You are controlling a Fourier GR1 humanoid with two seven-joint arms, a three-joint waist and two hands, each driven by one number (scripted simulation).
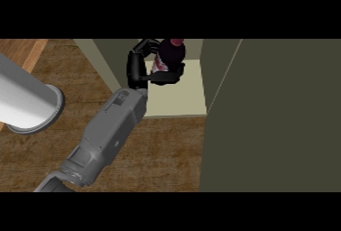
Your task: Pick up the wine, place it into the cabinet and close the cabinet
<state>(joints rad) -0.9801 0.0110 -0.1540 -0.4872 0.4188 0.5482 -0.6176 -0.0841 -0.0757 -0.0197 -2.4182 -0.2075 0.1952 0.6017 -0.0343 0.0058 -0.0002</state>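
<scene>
The wine bottle [172,53] is dark, with a red top and a pale label. It is held inside the open cabinet, above the cabinet's pale shelf [181,97]. My left hand [138,67] is shut on the bottle from the left side; its fingers curl over the neck and under the body, hiding much of the label. The grey left forearm [110,131] runs up from the lower left to the cabinet's opening. I cannot tell whether the bottle's base touches the shelf. My right hand shows nowhere.
The cabinet's dark olive door [273,113] stands open and fills the right side. The cabinet's left wall [106,58] lies just beside my wrist. A large pale grey cylinder [23,97] lies over the wooden counter [160,153] at the left.
</scene>
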